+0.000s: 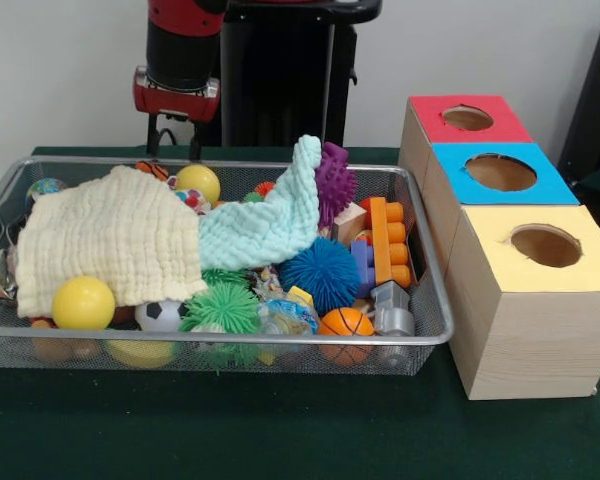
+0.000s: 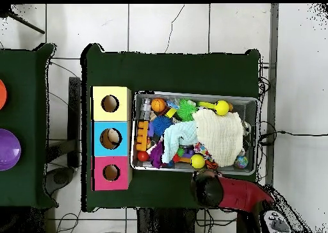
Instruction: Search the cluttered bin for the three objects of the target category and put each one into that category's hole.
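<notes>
**Search barely starting**

I'm hovering the gripper empty, prongs apart, behind the bin; toys are lying half buried under the cream cloth; the three box holes are showing nothing inside

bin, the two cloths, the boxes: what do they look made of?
Bin: metal wire mesh, silvery rim, see-through walls.
Cream cloth: soft woven fabric, crinkled grid texture, probably cotton.
Mint cloth: fluffier, nubby, likely microfibre or terry.
Boxes: light wood by the grain, with matte coloured tops, perhaps paper.
</notes>
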`<move>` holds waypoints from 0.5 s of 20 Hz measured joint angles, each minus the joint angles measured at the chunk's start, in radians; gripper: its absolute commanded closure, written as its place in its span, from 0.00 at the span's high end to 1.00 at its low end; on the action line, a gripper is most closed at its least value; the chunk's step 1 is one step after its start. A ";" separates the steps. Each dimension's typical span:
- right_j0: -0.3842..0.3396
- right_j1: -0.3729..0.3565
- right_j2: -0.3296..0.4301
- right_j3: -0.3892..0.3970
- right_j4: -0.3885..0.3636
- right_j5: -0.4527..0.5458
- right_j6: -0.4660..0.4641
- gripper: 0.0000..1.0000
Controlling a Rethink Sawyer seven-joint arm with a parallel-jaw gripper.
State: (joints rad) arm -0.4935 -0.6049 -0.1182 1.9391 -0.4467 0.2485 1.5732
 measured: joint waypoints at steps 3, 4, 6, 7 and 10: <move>-0.006 -0.008 0.013 -0.001 0.000 0.022 0.000 1.00; -0.007 -0.010 0.016 -0.001 0.000 0.027 0.000 1.00; -0.013 -0.018 0.031 -0.003 0.000 0.039 0.000 1.00; -0.014 -0.021 0.037 -0.004 0.001 0.040 0.000 1.00; -0.016 -0.034 0.060 -0.016 0.001 0.040 0.000 1.00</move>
State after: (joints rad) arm -0.5091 -0.6385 -0.0583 1.9232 -0.4459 0.2886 1.5732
